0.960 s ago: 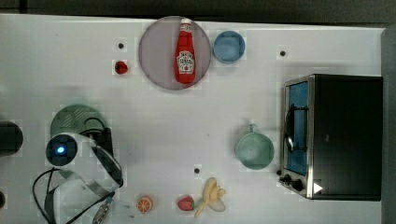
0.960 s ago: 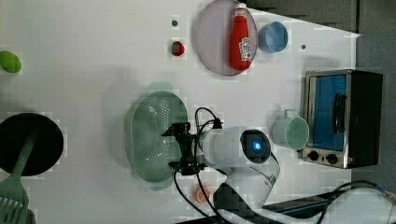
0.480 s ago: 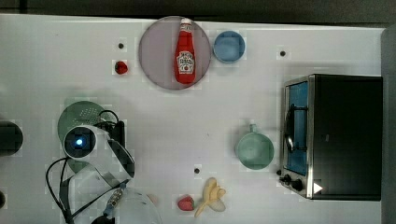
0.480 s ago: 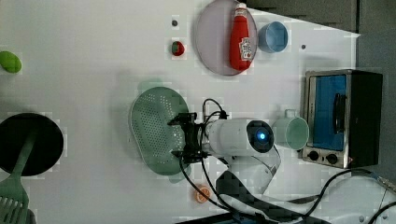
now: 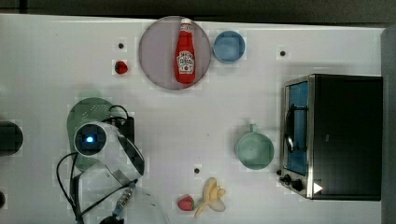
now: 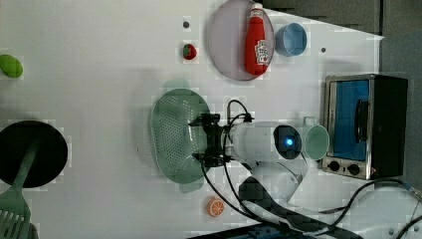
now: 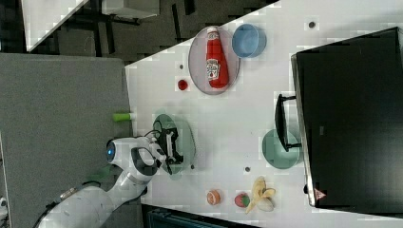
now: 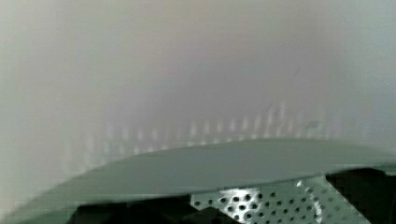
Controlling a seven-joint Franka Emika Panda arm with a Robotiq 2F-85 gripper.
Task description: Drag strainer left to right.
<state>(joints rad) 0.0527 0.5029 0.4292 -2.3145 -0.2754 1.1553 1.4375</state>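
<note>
The strainer (image 6: 171, 134), a pale mint-green oblong colander full of small holes, lies on the white table at the top view's left (image 5: 88, 112), half covered there by the arm. My gripper (image 6: 199, 140) reaches over the strainer's rim on the side toward the left view's right. Its black fingers (image 6: 208, 121) stand wide apart and open, tips down inside the bowl. In the right view the gripper (image 7: 171, 145) sits over the strainer (image 7: 185, 130). The wrist view has the strainer's rim (image 8: 210, 168) running across, with the holed wall (image 8: 252, 200) below it.
A teal mug (image 5: 254, 150) stands before the toaster oven (image 5: 336, 135) at the top view's right. A plate (image 5: 156, 51) with a ketchup bottle (image 5: 185, 53) and a blue bowl (image 5: 229, 46) lie at the back. A banana (image 5: 210, 196) and a strawberry (image 5: 185, 203) lie near the front edge.
The strainer and the arm have both slid a short way toward the top view's right, and right and slightly up in the left view. The fingers have stayed open.
</note>
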